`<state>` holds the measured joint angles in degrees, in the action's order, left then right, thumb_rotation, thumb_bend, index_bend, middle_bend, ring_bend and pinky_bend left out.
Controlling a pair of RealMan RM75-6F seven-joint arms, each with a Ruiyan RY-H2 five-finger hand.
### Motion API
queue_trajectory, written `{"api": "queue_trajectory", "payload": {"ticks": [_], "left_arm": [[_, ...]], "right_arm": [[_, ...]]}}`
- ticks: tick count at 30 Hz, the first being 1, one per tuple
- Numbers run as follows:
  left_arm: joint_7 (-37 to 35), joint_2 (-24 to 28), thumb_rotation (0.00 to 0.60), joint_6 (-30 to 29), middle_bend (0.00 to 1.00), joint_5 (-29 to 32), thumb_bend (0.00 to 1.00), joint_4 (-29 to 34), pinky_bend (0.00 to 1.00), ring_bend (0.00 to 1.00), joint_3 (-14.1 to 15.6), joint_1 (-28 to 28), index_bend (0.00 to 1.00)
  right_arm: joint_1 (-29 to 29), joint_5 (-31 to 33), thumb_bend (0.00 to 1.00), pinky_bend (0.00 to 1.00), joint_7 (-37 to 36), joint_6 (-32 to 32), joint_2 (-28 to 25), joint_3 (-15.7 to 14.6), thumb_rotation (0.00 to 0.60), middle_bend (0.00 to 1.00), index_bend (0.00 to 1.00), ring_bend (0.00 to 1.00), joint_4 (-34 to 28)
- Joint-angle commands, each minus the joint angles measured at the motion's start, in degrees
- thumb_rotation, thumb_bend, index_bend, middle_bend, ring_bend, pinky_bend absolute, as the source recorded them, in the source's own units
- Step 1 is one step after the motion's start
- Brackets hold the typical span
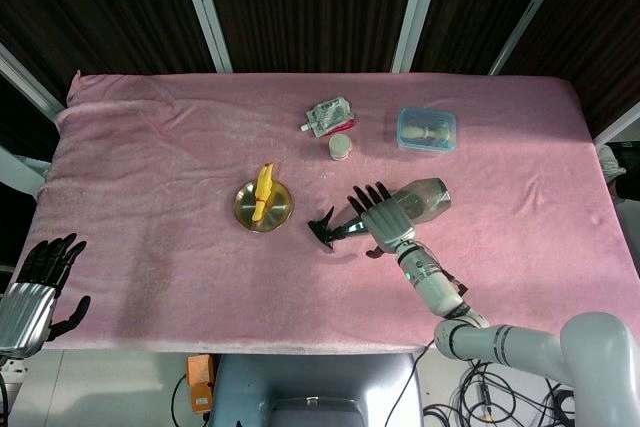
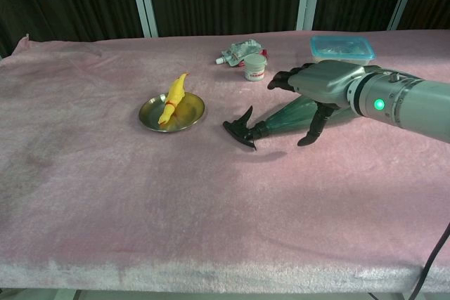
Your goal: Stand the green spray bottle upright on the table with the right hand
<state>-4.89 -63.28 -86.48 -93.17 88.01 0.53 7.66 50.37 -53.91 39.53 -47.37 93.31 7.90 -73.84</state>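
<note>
Seemingly just above the lying green spray bottle, right hand palm-down, fingers spread, holding nothing

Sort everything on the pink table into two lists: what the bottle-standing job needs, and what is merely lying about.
Needed: green spray bottle, lying on its side; right hand, over it.

Lying about: metal dish with yellow toy chicken; silver pouch; small white jar; blue-lidded box; left hand, at the table edge.

Head view – high, looking steeply down; chest view – low, nearer, facing forward; both share table.
</note>
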Motion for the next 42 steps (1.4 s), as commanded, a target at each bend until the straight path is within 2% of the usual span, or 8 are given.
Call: {"api": "queue_trajectory", "payload": {"ticks": [1,10,15,20,23,27,34,42], "left_arm": [[0.03,-0.02,0.6,0.03,0.0,0.02,0.39,-0.03,0.0,0.0,0.02,-0.01,0.0],[0.45,-0.09,0.6,0.62,0.0,0.06,0.39,0.05,0.0,0.0,0.0,0.28,0.0],[0.13,-0.07,0.6,0.44,0.0,0.16,0.39,-0.11,0.0,0.0,-0.05,0.16,0.0],[-0.28,0.03,0.6,0.33,0.0,0.12,0.39,-0.34,0.0,0.0,-0.04,0.1,0.0],[-0.39,0.02,0.6,0.05,0.0,0.05,0.39,-0.45,0.0,0.0,-0.03,-0.03,0.0],[-0.54,0.06,0.6,0.11,0.0,0.14,0.39,-0.47,0.0,0.0,-0.06,-0.02,0.0],[-0.28,-0.04,0.6,0.38,0.0,0.21,0.39,-0.5,0.0,0.0,-0.09,0.09,0.0],[0.25,-0.46,0.6,1.02,0.0,0.8,0.39,-0.5,0.0,0.0,-0.36,0.37,0.0]], "right_arm": [[0.23,0.56,0.22,0.0,0.75,-0.25,-0.32,-0.2,0.6,0.08,0.17,0.0,-0.02],[0.82,2.1,0.22,0.0,1.04,-0.49,0.5,-0.31,0.6,0.14,0.34,0.0,1.66],[1.66,3.33,0.28,0.0,3.05,-0.76,2.47,-0.71,0.6,0.21,0.45,0.0,4.0],[1.64,3.54,0.33,0.12,4.51,-4.06,5.25,-0.3,0.6,0.32,0.71,0.11,6.44],[1.31,2.88,0.33,0.21,5.19,-6.3,6.47,-0.21,0.6,0.38,0.81,0.18,7.42],[1.05,1.79,0.33,0.24,6.27,-7.8,6.47,-0.42,0.6,0.43,0.89,0.23,6.85],[-0.63,-1.51,0.33,0.24,2.07,-11.38,0.81,1.79,0.6,0.45,0.92,0.24,-2.33],[-3.01,-2.1,0.34,0.26,-1.68,-17.03,-9.83,7.37,0.6,0.46,0.92,0.25,-18.56]]}}
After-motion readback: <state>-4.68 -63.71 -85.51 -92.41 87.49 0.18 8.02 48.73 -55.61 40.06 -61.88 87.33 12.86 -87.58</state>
